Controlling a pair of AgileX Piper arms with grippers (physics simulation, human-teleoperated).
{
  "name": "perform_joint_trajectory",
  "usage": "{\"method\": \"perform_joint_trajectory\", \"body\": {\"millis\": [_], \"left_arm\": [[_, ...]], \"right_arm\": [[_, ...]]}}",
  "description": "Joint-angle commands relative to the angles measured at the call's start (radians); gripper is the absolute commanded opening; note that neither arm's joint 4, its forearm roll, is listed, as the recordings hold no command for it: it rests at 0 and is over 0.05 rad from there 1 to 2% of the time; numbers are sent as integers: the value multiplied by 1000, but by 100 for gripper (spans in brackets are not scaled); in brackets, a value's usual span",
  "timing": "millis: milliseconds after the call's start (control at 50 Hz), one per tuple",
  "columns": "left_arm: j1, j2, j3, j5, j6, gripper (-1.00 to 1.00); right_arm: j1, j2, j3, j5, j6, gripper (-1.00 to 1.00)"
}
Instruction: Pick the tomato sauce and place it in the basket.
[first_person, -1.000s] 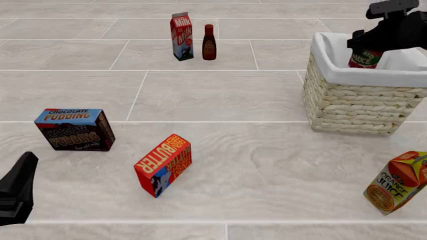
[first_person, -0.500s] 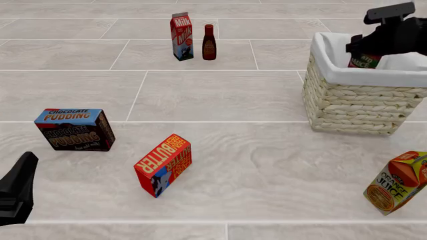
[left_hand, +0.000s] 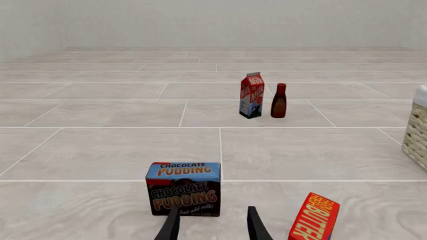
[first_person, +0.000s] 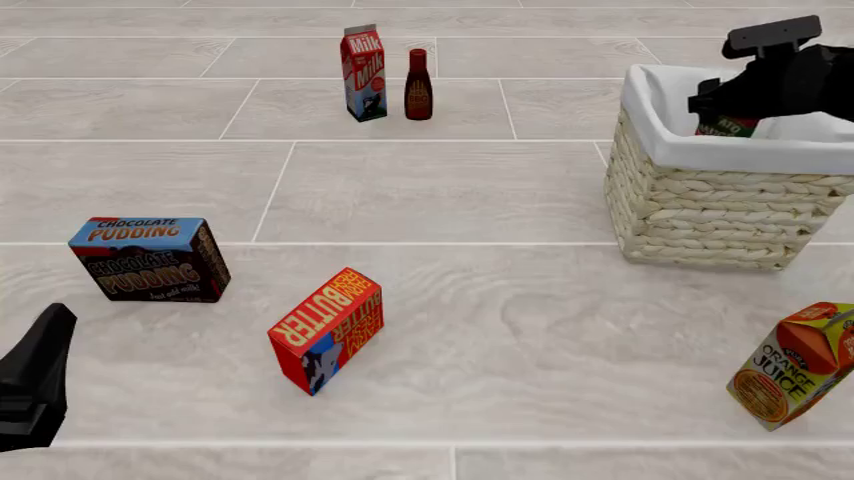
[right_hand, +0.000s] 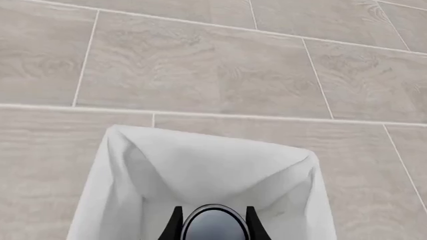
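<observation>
Most of the task is judged done: sauce (first_person: 727, 125) is held pinched in the right gripper (right_hand: 213, 227), lowered inside the basket (first_person: 707, 200) below the liner rim; release and retreat are left. Left gripper (left_hand: 212, 225) is parked near the pudding (first_person: 147, 258), fingers spread, empty. Counted: one can, one basket, one milk (first_person: 362, 72), one bottle (first_person: 418, 84), one butter (first_person: 327, 328), one juice (first_person: 790, 365)

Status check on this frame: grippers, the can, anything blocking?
Right gripper shut on tomato sauce, low inside the basket. Left gripper open, idle near the chocolate pudding box. Nothing in the way.
</observation>
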Motion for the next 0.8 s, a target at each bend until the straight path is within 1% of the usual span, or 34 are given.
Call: {"method": "perform_joint_trajectory", "body": {"millis": [20,180,220,240,600,800], "left_arm": [[0,0,0,0,0,100],[0,0,0,0,0,100],[0,0,0,0,0,100],[0,0,0,0,0,100],[0,0,0,0,0,100],[0,0,0,0,0,100]], "right_arm": [[-2,10,-6,-6,19,-100],[-1,9,-10,-2,22,-100],[4,4,-9,3,30,-100],[5,1,-7,3,29,100],[9,-58,20,13,35,100],[13,-191,80,27,48,100]]}}
